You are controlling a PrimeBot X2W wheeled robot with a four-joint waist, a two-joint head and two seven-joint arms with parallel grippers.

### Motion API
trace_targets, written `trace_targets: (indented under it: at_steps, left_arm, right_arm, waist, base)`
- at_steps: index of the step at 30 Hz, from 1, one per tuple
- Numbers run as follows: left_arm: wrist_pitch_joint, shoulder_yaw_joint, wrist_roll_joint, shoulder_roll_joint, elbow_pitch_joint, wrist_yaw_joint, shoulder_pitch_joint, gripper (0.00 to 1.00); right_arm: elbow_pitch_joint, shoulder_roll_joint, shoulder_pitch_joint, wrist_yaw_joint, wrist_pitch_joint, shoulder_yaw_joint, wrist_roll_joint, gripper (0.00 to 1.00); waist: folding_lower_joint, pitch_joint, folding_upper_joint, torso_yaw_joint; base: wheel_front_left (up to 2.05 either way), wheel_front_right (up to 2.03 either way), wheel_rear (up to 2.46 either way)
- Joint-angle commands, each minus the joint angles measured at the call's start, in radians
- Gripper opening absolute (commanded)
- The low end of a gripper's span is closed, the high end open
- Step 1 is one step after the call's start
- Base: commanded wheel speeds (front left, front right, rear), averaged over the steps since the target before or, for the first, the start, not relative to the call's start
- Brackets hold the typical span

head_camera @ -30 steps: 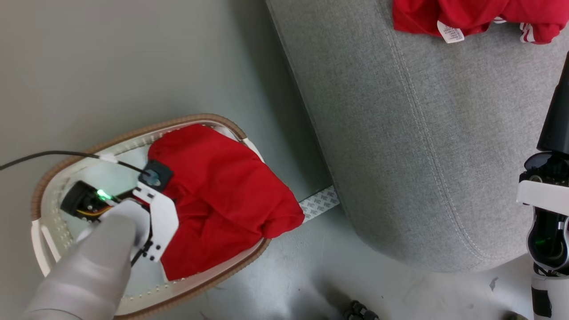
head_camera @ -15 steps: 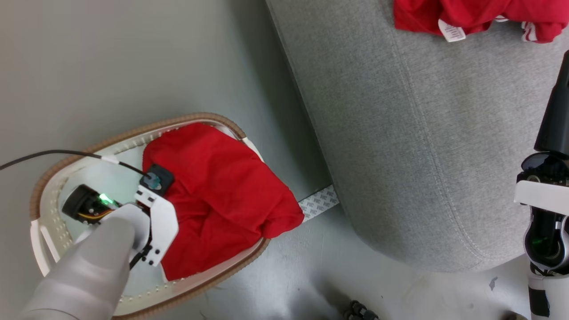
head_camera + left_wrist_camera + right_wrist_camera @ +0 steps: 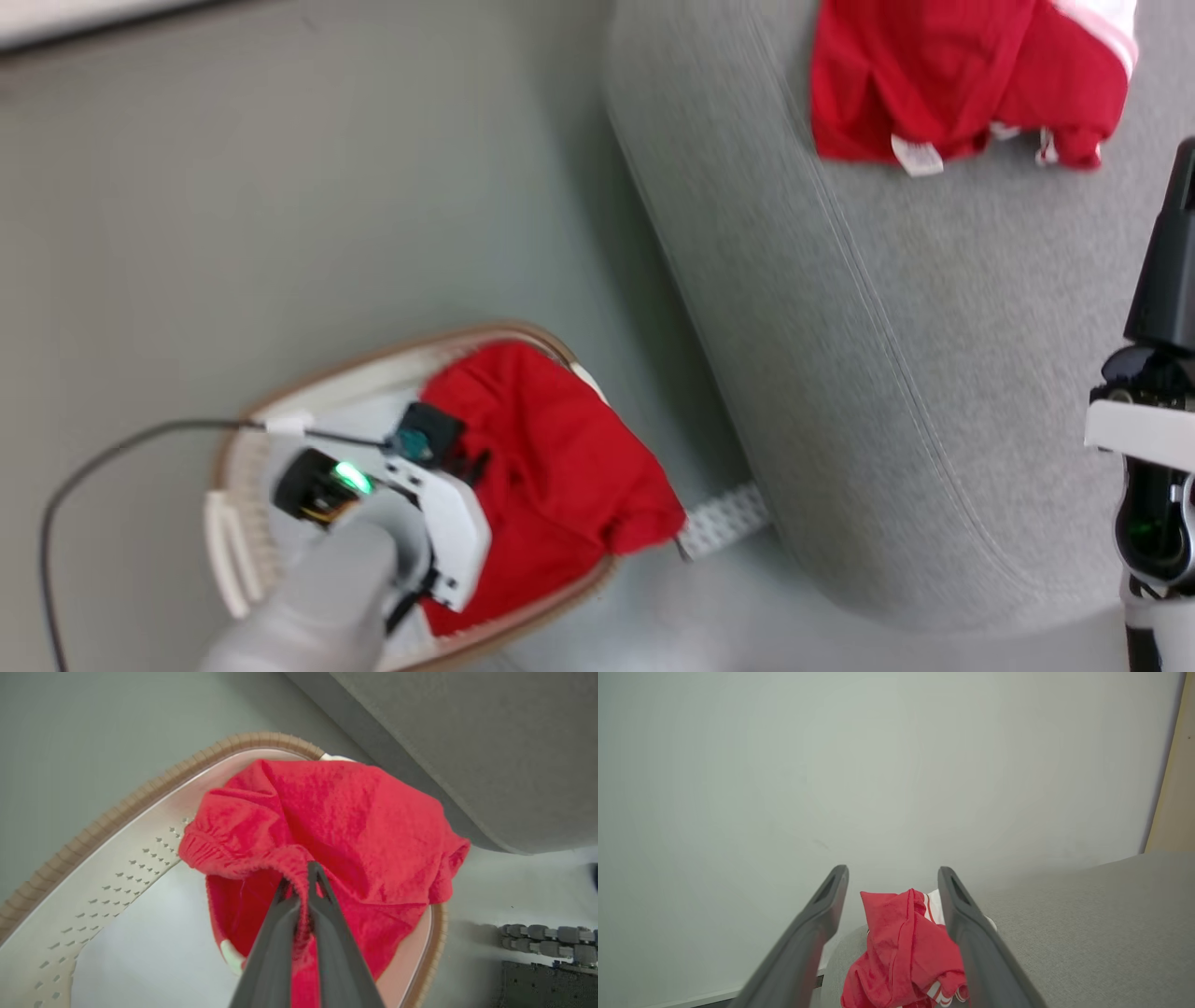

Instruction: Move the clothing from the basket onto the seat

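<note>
Pinch of left gripper (image 3: 300, 877) on gathered edge of red garment (image 3: 355, 826), fingers pressed together on the cloth, inside the basket (image 3: 140, 793) on the floor just beside the seat (image 3: 467, 742). Right gripper (image 3: 892, 877) near the seat, fingers spread wide, holding nothing. Second red garment (image 3: 896, 952), with white trim, lying on the seat.

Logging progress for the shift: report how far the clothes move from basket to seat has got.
Done: one red garment with white trim lies on the seat. In hand: the left jaws are shut on the gathered edge of a second red garment in the basket. Left: lift it and carry it to the seat. The right jaws stand open, empty.
</note>
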Motion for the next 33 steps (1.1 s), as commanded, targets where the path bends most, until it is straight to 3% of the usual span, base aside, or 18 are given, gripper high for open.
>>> trace_targets:
  at_steps: [1, 9, 18, 33]
  left_arm:
    - [-0.020, -0.004, -0.030, -0.014, -0.013, 0.002, 0.025, 0.00]
    - [-0.080, -0.014, -0.111, -0.054, -0.114, 0.002, 0.090, 0.00]
    - [-0.083, 0.049, -0.115, -0.027, -0.359, 0.002, 0.148, 0.00]
    - [-0.084, 0.195, -0.046, 0.032, -0.712, 0.037, 0.173, 0.00]
  right_arm:
    - [0.010, -0.017, 0.024, -0.002, 0.000, -0.004, -0.003, 1.00]
    - [0.033, -0.065, 0.092, -0.002, 0.000, 0.001, -0.023, 1.00]
    - [0.049, -0.079, 0.167, -0.002, 0.000, 0.022, -0.027, 1.00]
    - [0.099, -0.066, 0.249, -0.002, 0.000, 0.111, -0.006, 1.00]
  waist:
    - [0.0000, -0.116, 0.0000, 0.087]
    - [0.0000, -0.300, 0.0000, 0.208]
    - [0.0000, -0.441, 0.0000, 0.310]
    - [0.0000, -0.568, 0.0000, 0.360]
  base:
    - [0.00, 0.00, 0.00]
    - [0.00, 0.00, 0.00]
    - [0.00, 0.00, 0.00]
    - [0.00, 0.00, 0.00]
